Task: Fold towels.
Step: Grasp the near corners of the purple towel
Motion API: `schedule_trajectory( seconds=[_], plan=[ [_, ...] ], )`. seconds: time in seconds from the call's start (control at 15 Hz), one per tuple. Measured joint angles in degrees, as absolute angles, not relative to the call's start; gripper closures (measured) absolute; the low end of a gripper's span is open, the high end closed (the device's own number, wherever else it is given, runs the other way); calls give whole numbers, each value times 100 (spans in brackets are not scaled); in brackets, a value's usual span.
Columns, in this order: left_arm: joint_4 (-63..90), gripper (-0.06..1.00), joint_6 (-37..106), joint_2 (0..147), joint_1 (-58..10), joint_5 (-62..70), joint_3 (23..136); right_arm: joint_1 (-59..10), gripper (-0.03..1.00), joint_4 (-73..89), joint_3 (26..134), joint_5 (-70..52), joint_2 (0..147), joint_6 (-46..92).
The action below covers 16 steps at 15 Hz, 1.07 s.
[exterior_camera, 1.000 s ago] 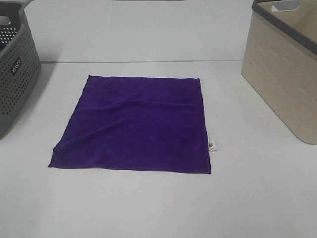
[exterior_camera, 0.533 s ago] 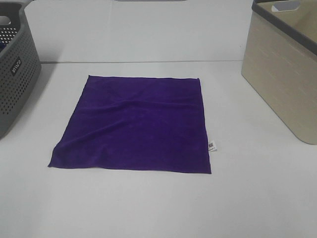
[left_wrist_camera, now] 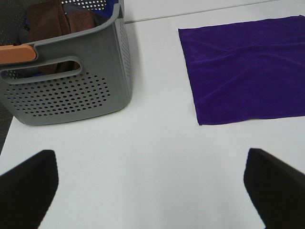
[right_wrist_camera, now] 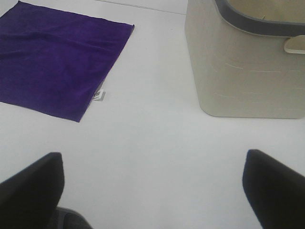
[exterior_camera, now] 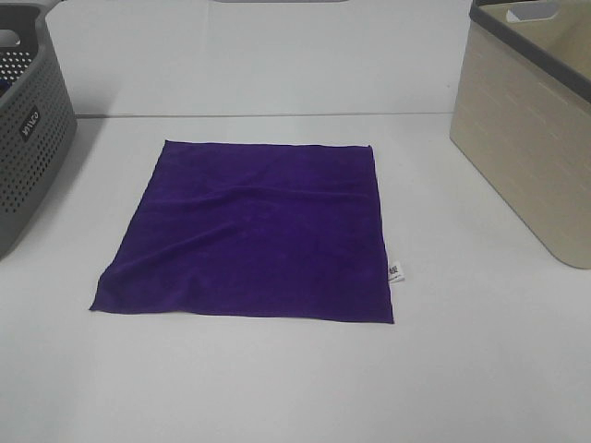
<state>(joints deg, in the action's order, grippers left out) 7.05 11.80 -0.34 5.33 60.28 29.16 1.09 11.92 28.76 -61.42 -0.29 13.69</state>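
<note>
A white table [exterior_camera: 277, 388] carries a beige basket [exterior_camera: 526, 157] at its right edge and a grey perforated basket [exterior_camera: 28, 157] at its left edge; mid-table between them, the purple towel [exterior_camera: 259, 231] lies spread flat; the left gripper [left_wrist_camera: 150, 191] and right gripper [right_wrist_camera: 152, 191] hang over bare tabletop, jaws wide apart, holding nothing; a white tag [exterior_camera: 395, 273] juts from the towel's right hem.

bright, even, diffuse light; the white table [exterior_camera: 277, 388] looks washed out, almost glaring. a faint soft shadow lies beside the grey basket [exterior_camera: 28, 138] at left. the dark fingers [left_wrist_camera: 28, 186] in the wrist views are blurred.
</note>
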Motion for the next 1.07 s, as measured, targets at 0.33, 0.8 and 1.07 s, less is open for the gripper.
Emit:
schedule_trajectory(
  seconds=[0.33,0.8,1.07],
  plan=[
    [710,-4,1180,-34,533,6028,2916,109,-2,1192,2876,-6142,-29,1369],
    [728,-4,1180,-34,533,6028,2916,109,-2,1226,2876,-6142,-29,1369],
    [733,-4,1180,-34,533,6028,2916,109,-2,1238,2876,-6136,-29,1369]
  ],
)
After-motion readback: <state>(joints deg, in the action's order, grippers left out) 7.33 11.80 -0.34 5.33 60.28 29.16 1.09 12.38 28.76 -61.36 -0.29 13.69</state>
